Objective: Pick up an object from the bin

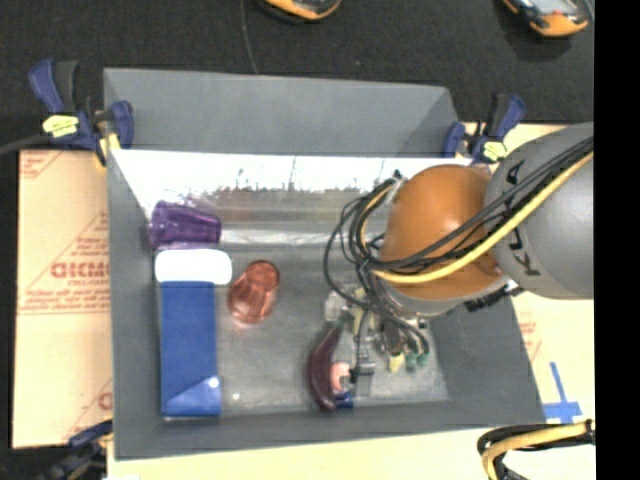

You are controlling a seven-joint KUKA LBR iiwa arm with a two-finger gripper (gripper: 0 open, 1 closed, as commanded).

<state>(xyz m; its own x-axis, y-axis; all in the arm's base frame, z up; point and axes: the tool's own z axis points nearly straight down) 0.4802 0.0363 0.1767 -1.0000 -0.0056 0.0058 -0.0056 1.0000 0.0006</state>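
Gripper: beside dark purple aubergine-shaped toy, near grey metal bin front wall.
Grip: you cannot tell.
Room: bare floor toward blue rectangular box.

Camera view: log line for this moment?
gripper | low in grey metal bin, near side | over dark purple curved object | grasp unconfirmed

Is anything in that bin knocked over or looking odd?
Two cups lie tipped on their sides: a purple cup in the upper left corner and a pink cup beside the blue box. Nothing looks spilled.
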